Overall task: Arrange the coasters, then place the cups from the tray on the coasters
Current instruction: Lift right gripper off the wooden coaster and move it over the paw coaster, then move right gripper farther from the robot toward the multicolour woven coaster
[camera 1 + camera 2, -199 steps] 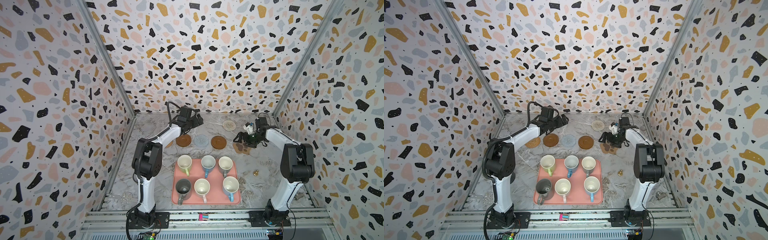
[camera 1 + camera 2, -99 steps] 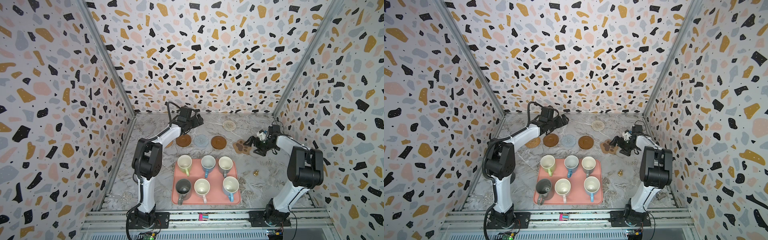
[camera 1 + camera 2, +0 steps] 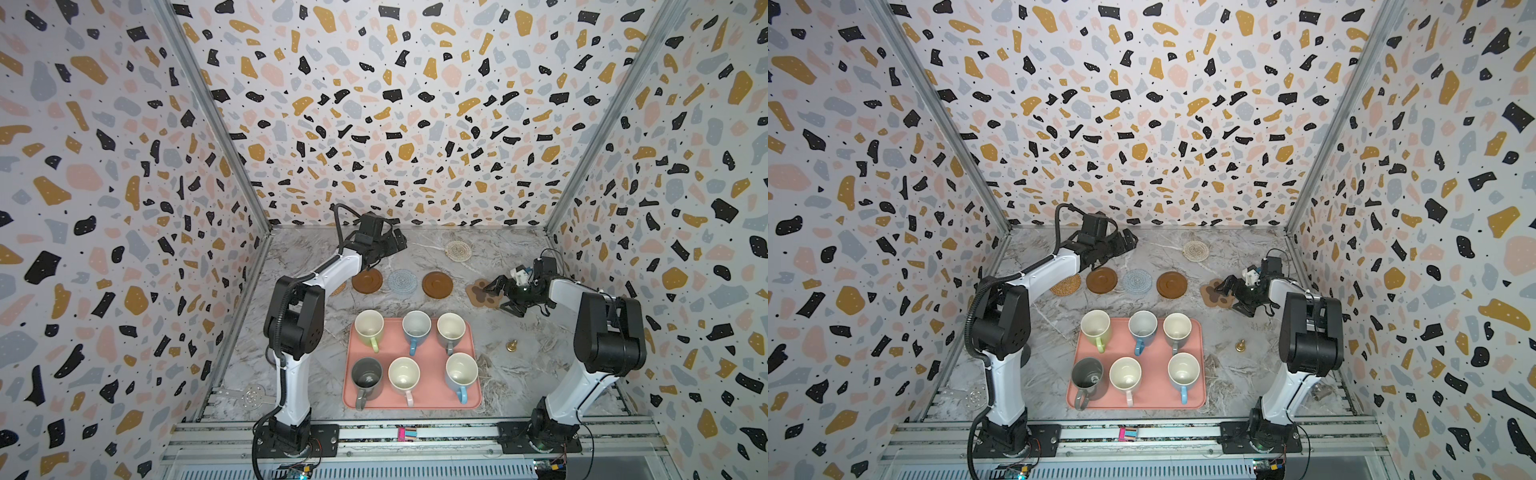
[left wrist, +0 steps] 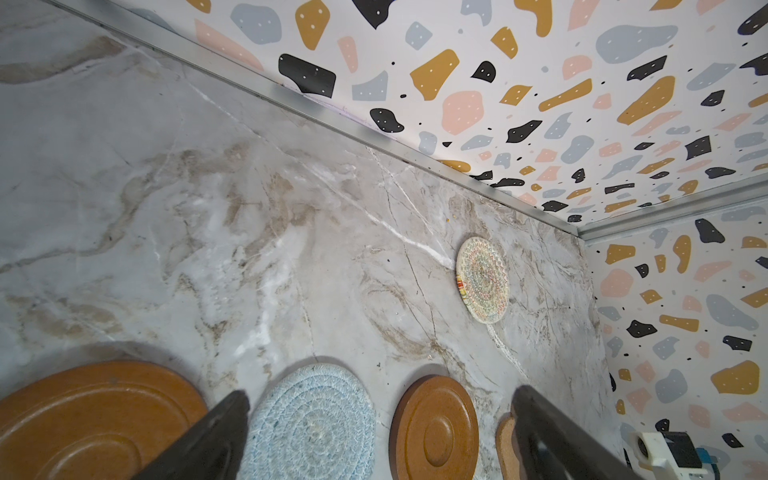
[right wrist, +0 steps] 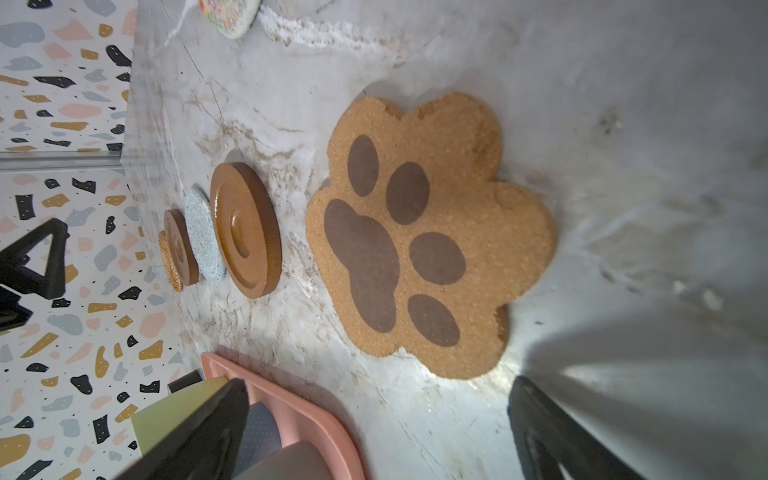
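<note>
Coaster row behind the tray (image 3: 432, 399), left to right:
- tan round (image 3: 1065, 284), partly hidden under the left arm
- brown disc (image 3: 367, 281)
- blue-grey round (image 3: 402, 281)
- second disc (image 3: 437, 284)
- paw (image 3: 482, 293)

The cream round (image 3: 458, 250) is seen apart from the row, nearer the back wall, flat on the table (image 3: 299, 257).

Left hand (image 3: 392, 243): held above the table behind the row, fingers spread, nothing in it.

Right hand (image 3: 500, 297): fingers wide apart and empty, just beside the paw, not touching it as far as can be told.

Six mugs (image 3: 404, 374) are seen upright on the tray, none moved to a coaster.

Handling, as judged:
- The woven rounds are taken to be light and soft. They are likely to flop if pinched at one edge.
- The discs are taken as stiff, with a raised lip that gives purchase.
- The paw looks like cork: light, rigid, grainy, and best nipped across a lobe.
- All lie flat, so an edge must be caught low against the table.
- The mugs are judged heavier, glazed, slippery and breakable. A grip over the rim wall is preferred, since the handles look thin.
</note>
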Action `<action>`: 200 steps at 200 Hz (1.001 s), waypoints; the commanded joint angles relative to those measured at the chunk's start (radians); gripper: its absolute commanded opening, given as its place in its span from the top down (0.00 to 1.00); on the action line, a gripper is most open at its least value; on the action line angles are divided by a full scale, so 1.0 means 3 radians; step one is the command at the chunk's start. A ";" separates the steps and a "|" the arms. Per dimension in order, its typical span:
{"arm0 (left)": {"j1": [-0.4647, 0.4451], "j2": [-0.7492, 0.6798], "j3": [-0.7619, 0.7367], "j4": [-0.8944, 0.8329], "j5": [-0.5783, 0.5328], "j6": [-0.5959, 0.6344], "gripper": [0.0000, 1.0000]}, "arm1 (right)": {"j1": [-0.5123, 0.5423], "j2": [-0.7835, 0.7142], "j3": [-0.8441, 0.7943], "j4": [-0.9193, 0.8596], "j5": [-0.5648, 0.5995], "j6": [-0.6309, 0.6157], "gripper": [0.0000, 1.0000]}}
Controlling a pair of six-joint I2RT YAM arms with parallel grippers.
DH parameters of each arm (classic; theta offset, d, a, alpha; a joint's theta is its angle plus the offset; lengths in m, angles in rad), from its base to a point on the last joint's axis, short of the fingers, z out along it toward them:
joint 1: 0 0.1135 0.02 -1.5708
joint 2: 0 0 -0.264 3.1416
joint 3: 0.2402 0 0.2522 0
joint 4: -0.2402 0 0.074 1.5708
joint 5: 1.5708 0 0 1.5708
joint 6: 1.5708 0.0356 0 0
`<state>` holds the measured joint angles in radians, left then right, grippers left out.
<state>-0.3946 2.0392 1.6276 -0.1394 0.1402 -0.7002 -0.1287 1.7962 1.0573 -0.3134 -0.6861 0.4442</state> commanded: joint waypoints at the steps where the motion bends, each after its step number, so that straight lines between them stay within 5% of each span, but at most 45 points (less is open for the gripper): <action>1: 0.0005 -0.0062 -0.0035 0.0082 -0.0002 -0.0019 0.00 | 0.0009 0.0034 -0.0016 0.0110 -0.0089 0.0096 0.01; 200: 0.0001 -0.0048 0.0063 0.0025 -0.0058 -0.0013 0.00 | 0.0129 0.0330 0.0254 0.0480 -0.0201 0.0426 0.01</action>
<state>-0.3946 2.0392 1.6276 -0.1410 0.1303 -0.7006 -0.0948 1.8908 1.1015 -0.1654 -0.7643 0.5606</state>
